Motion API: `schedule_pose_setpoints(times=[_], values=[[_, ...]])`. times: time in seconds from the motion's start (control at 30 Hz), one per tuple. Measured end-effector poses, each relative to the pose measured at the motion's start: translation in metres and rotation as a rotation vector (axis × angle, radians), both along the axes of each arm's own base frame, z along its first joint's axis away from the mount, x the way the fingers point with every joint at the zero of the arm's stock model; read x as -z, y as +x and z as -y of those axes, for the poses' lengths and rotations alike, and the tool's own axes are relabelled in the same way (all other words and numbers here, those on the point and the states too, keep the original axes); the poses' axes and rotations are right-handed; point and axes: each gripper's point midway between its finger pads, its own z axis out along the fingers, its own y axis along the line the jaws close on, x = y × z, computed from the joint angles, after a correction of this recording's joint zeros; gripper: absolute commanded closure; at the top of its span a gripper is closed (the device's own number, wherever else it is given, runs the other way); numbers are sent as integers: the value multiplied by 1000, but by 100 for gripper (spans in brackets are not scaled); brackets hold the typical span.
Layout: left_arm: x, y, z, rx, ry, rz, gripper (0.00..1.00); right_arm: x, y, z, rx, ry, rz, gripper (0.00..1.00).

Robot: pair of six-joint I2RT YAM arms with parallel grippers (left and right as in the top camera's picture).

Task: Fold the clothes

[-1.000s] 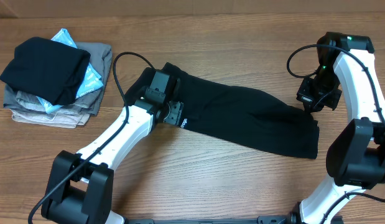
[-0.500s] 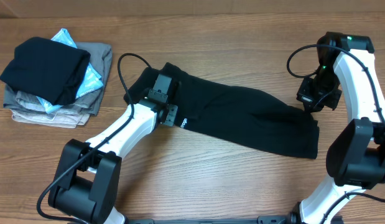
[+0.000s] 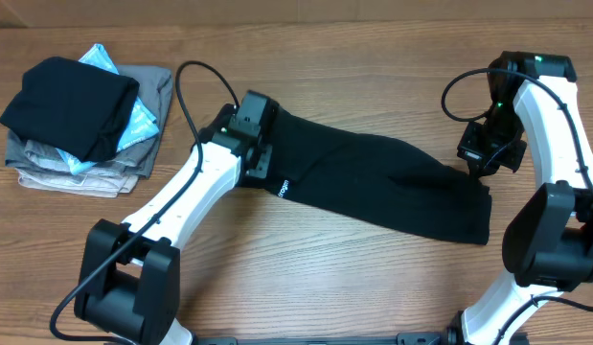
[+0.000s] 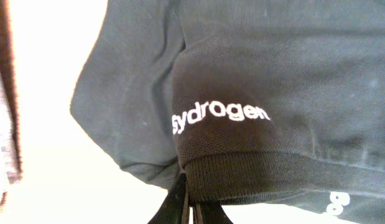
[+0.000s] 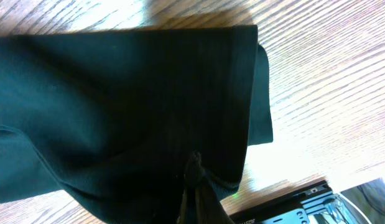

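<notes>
Overhead view: the black T-shirt (image 3: 373,182) is seen laid out as a long folded band on the wooden table (image 3: 325,287), slanting from the upper left down to the lower right; small white lettering (image 3: 284,187) is shown at its lower-left edge. The left gripper (image 3: 262,158) is placed over the band's left end and the right gripper (image 3: 476,165) at its upper right corner, one at each end of the cloth. In the left wrist view the fingers (image 4: 175,208) are seen drawn together on a ribbed hem, the fabric pinched between them; the lettering is read just above that hem. In the right wrist view the fingers (image 5: 196,198) are likewise pressed close, with a fold of the black cloth caught at their tips; the shirt's squared end is shown spread over the wood grain beyond. Well apart, at the table's far left, a stack of folded garments (image 3: 85,163) is seen — a black piece on top, light-blue patterned cloth beneath it, grey and beige at the bottom.
</notes>
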Motion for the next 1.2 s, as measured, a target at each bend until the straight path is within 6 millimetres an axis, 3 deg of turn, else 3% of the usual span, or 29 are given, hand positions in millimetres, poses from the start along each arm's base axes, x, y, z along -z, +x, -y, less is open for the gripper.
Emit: schedule_pose_setpoints(times=[0.23,0.37,0.7,0.93,1.2], values=[[-36,16,4,-36,-29,47,96,1,3,0,-1,-1,11,96],[-47,21,-3,-75,-40,56,96,1,6,-3,-11,23,24,96],[-58,19,-13,-115,-38,39,96,-17,18,-15,-34,100,82,96],[-68,12,-17,-124,-27,8,96,-22,8,-17,-44,113,43,96],[-64,5,-37,-230,-36,-29,96,-19,0,-10,-48,67,5,96]])
